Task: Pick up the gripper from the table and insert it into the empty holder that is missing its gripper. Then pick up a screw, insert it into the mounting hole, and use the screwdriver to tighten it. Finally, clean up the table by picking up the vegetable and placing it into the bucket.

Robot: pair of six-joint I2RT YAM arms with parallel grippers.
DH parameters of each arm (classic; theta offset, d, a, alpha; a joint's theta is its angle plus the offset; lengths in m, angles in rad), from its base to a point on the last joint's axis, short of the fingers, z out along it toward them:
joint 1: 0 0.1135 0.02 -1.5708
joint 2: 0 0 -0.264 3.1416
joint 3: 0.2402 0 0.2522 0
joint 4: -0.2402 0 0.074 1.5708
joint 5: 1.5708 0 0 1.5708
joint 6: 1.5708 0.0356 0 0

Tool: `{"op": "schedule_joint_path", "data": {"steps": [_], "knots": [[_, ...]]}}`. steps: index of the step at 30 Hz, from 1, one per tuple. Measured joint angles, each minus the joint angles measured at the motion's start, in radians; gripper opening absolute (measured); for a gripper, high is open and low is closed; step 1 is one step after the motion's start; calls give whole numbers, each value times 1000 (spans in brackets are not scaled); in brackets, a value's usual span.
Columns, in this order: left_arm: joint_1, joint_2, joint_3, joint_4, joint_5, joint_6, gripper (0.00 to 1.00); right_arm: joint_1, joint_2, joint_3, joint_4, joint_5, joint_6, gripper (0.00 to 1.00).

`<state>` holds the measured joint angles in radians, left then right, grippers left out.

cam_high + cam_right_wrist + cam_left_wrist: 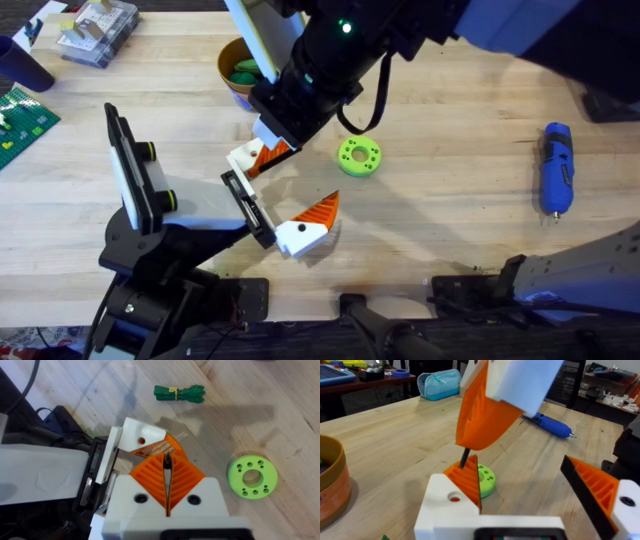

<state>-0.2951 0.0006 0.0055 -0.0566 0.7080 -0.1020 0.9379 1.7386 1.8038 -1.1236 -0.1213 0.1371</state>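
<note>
My left gripper [290,190] is open, with the black holder [245,205] across its front. The gripper [142,440], a white block with an orange ribbed tip, sits at the holder's far end with its mounting hole facing up. A matching finger [310,225] sits at the near end. My right gripper [167,457] reaches across the middle, shut on a thin black screw [168,462] off to the side of that hole. In the left wrist view the screw [464,458] hangs over the orange tip, not the hole. The blue screwdriver [556,168] lies far right. A green vegetable [179,393] lies on the wood. The bucket [232,80] stands behind the right arm.
A bright green holed disc [359,157] lies just right of the grippers. A clear plastic box [98,28], a dark blue cup [20,65] and a green studded plate [20,115] sit at the far left. Something green shows inside the bucket.
</note>
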Motion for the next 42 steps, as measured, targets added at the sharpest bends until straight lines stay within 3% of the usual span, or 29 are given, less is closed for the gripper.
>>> {"op": "schedule_joint_path", "data": {"steps": [15, 26, 42], "knots": [[0, 0, 0, 0, -1, -1, 991, 0, 0, 0, 16, -6, -3, 13], [0, 0, 0, 0, -1, -4, 991, 2, 0, 0, 36, -142, -105, 13], [0, 0, 0, 0, -1, -4, 991, 2, 0, 0, 70, -145, -122, 13]]}}
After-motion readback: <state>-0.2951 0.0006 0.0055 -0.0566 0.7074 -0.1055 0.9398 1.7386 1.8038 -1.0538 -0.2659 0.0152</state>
